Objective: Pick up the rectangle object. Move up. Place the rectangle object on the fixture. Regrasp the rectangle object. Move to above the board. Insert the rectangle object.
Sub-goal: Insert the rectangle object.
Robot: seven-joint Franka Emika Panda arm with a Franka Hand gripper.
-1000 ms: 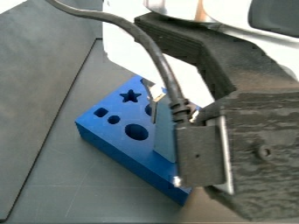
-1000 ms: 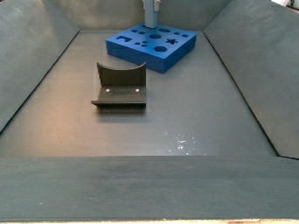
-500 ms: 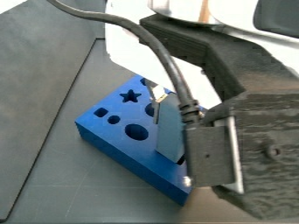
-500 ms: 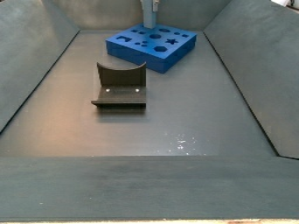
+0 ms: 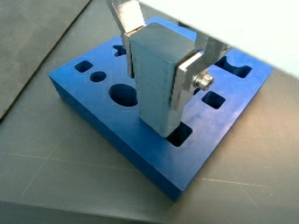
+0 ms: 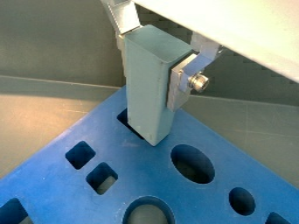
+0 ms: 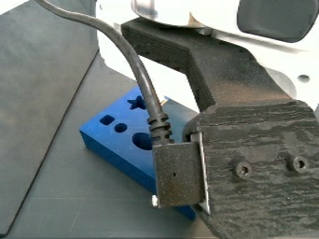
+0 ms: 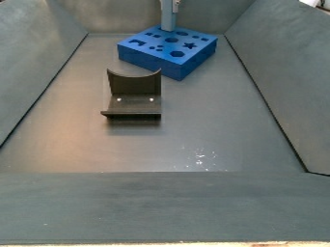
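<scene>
Jaws: your gripper [image 5: 163, 66], over the board [image 5: 105, 109], clamps the rectangle object [image 5: 158, 83].
Obstruction: arm housing blocks a side view.
Count: one fixture [image 8: 131, 96], at the board's 7 o'clock.

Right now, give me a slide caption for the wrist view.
Gripper holds the rectangle object upright, its lower end at a slot in the board.

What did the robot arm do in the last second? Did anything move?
The gripper, shut on the rectangle object, shifted slightly over the far edge of the board; the block's lower end now sits in a slot there. The board and the fixture stayed put.
</scene>
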